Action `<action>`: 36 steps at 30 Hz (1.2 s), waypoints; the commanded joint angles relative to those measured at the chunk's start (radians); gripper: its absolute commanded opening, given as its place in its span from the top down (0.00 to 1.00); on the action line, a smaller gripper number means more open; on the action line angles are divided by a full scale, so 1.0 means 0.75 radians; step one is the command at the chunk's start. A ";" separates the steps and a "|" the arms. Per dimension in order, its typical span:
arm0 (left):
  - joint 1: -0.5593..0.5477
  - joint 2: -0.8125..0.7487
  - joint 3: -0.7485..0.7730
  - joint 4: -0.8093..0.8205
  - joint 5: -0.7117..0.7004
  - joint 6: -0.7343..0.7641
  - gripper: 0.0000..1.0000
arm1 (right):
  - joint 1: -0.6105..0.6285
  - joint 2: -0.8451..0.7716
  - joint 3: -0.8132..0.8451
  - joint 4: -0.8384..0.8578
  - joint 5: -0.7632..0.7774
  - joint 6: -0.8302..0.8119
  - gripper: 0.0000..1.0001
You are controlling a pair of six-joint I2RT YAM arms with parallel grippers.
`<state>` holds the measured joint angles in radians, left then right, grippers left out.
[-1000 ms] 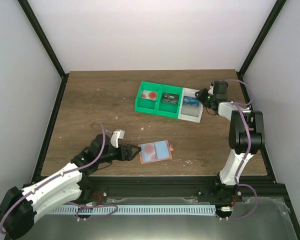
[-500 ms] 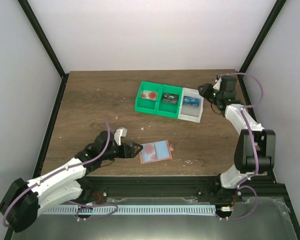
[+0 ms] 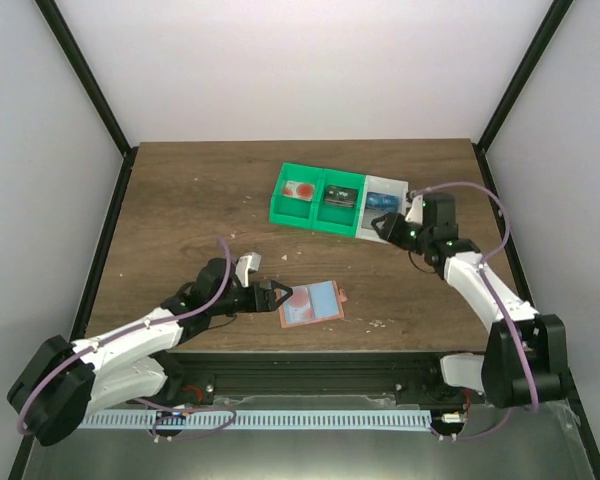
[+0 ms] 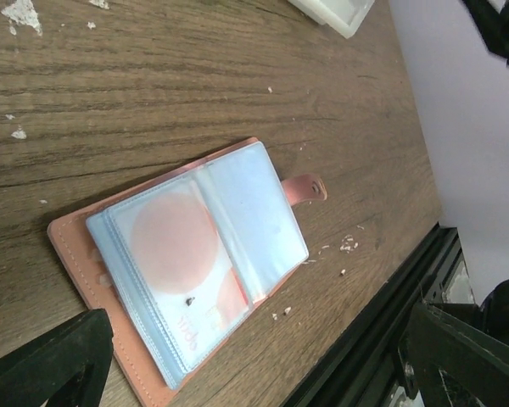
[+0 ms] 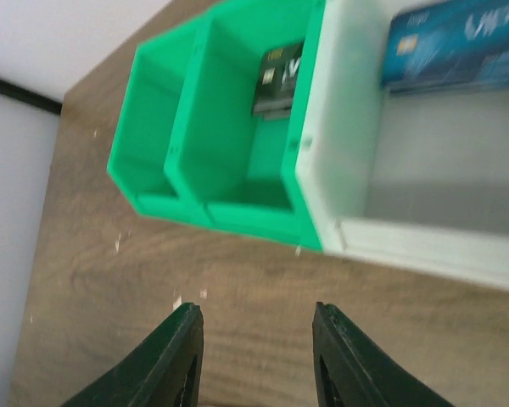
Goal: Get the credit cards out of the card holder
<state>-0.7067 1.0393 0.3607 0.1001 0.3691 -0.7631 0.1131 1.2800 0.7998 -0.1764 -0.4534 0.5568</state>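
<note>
The wooden table [image 3: 180, 220] is bearing a green two-compartment bin [image 3: 310, 221] with a white bin [image 3: 383, 235] touching its right side; nearer the arms, the salmon-pink card holder [image 3: 311, 302] is lying open and flat near the table's front edge, a credit card [image 4: 254, 212] showing white with pink-red circles through its light blue sleeves; the left wrist view is showing its stacked sleeves and strap tab [image 4: 304, 188]; the left gripper [image 3: 276, 298] is hovering just beside the holder's left edge, jaws spread wide and gripping nothing; the right gripper [image 3: 385, 228] is hanging at the white bin's front wall, jaws partly apart over bare wood; its wrist view is showing a blue card [image 5: 458, 42] and a black card [image 5: 280, 76]; only the top view is showing the red item [image 3: 301, 190].
</note>
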 commanded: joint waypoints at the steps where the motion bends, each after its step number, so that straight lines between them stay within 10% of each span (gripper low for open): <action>1: 0.004 0.040 -0.008 0.135 0.017 -0.055 0.03 | 0.107 -0.120 -0.104 -0.031 -0.006 -0.011 0.62; 36: 0.004 0.206 -0.116 0.420 0.126 -0.221 0.02 | 0.617 0.034 -0.435 0.047 -0.028 0.025 0.61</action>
<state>-0.7067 1.1801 0.2863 0.3672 0.4450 -0.9173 0.5632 1.3674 0.4908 -0.0849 -0.4526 0.5766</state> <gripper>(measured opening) 0.977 0.390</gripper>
